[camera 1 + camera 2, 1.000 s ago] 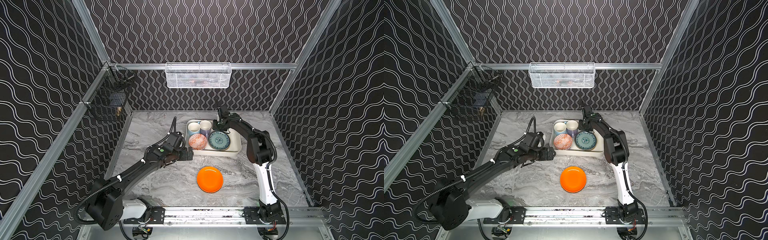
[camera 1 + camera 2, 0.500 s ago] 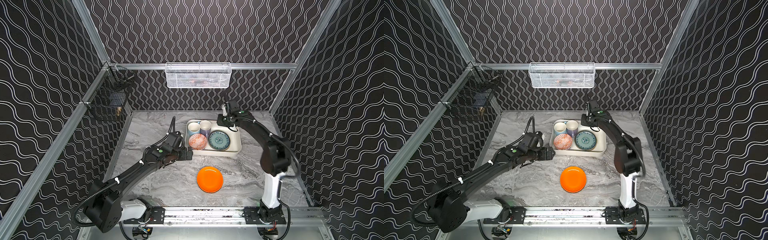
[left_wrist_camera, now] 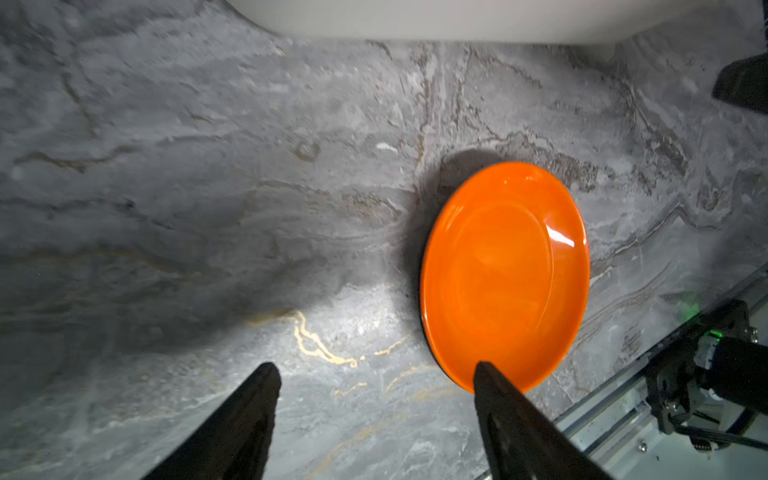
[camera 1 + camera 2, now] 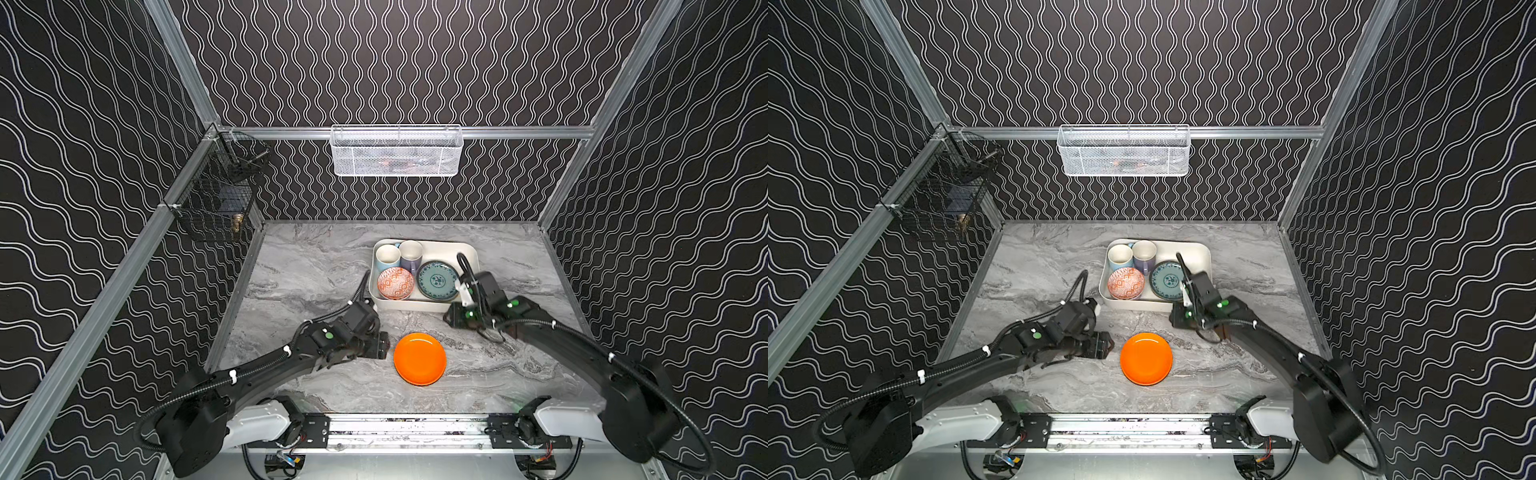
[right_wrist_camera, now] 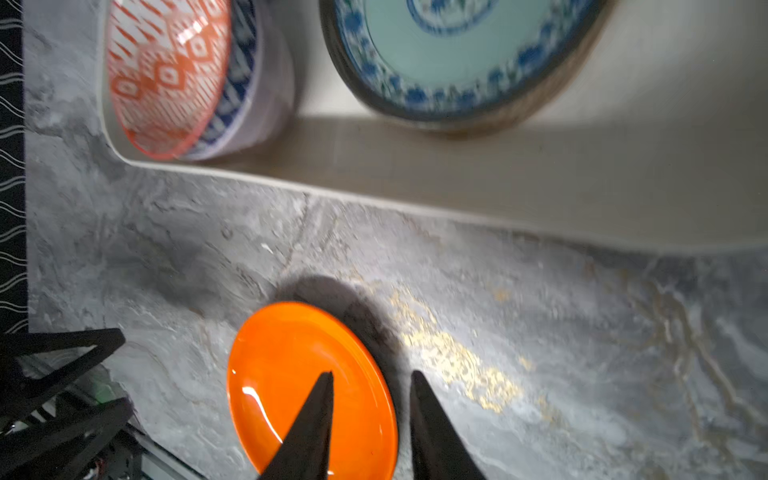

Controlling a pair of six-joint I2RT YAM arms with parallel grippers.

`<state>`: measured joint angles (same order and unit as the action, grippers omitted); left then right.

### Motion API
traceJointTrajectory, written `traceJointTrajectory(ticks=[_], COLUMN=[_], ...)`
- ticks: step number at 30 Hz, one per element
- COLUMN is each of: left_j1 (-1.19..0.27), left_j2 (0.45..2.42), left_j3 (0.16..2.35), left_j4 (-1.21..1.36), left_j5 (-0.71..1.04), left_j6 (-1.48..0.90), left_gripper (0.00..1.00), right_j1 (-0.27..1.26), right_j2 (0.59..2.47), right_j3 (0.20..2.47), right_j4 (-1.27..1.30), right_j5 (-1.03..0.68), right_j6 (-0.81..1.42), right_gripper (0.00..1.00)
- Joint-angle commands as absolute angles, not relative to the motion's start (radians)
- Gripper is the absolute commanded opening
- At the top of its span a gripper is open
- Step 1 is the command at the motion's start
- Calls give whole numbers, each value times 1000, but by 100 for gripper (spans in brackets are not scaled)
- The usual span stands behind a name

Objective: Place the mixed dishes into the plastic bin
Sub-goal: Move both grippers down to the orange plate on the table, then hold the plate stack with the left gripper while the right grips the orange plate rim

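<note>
The orange plate (image 4: 419, 358) (image 4: 1146, 358) lies flat on the marble table, in front of the plastic bin (image 4: 466, 252) (image 4: 1201, 252). In the bin stand a light-blue mug (image 4: 387, 255), a lilac mug (image 4: 410, 251), an orange-patterned bowl (image 4: 395, 282) nested in another bowl, and a teal-patterned plate (image 4: 438, 280) on top of other plates. My left gripper (image 4: 385, 347) (image 3: 376, 365) is open just left of the orange plate (image 3: 505, 274), one finger near its rim. My right gripper (image 4: 448, 322) (image 5: 372, 374) hovers narrowly open over the plate's (image 5: 291, 374) far right rim, holding nothing.
A white mesh basket (image 4: 397, 151) hangs on the back wall and a black wire basket (image 4: 216, 208) on the left wall. The arms' metal base rail (image 4: 407, 428) runs along the table's front edge, close in front of the orange plate.
My right arm has left the back of the bin and swung forward to the orange plate. My left gripper has moved toward the front, beside the plate, and its jaws have narrowed somewhat.
</note>
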<state>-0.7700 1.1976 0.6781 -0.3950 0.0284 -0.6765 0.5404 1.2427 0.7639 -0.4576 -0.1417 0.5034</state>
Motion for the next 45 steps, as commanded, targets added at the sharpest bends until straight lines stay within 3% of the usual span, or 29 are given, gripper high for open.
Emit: traceJointTrajectory(ticks=[1,5,11,15,35,45], left_j1=[-822,-874,-922,-947,-966,-982], left_j2=[1210,1215,1240,1268,1397,1481], left_j3=[661,636,628,635,693,746], left_j4=[-344,-325,-295,-287,-236,-231], left_j5=[-39,-76,-101,-122,-124,-112], left_j6=[-755,-792,-820,-824,-811,-794], left_gripper=[74,66,40,34,31,14], right_j1=[567,597,633,648,658,658], right_j2=[1176,1126,1105,1105,1141,1148], right_j3=[672,600,547,521,476,444], right_j4=[-360,-342,-318,-303,-266,-228], right_j5=[-176,-179,-195,-197,-203,-213], right_j6=[591,620,641,649,648,654], right_gripper=[32,30,26,25,25,25])
